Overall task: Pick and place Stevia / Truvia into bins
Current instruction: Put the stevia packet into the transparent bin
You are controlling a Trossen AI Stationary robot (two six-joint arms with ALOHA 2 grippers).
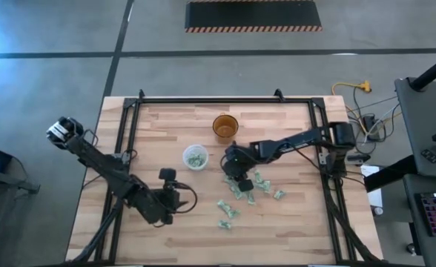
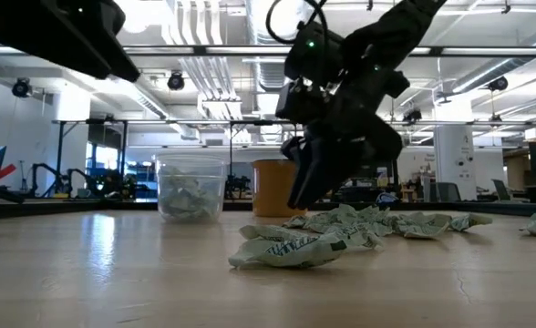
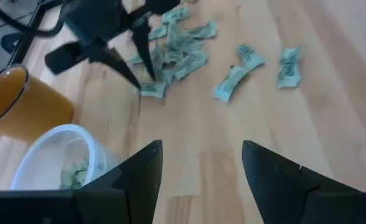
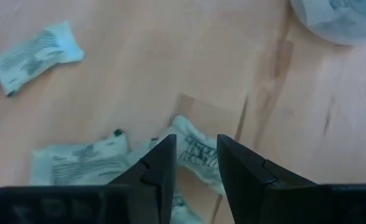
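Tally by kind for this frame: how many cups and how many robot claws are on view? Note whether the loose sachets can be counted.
Translucent whitish cup, sachets inside: 1
Amber-brown cup: 1
Left claw, open: 1
Right claw, over the sachet pile: 1
Loose sachets: overlapping scatter, exact count cannot be told
Total of countable things: 4

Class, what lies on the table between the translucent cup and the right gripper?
Only bare wood lies between the translucent cup and the right gripper, as the high view shows.

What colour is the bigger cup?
Amber-brown; the cup shows best in the left wrist view.
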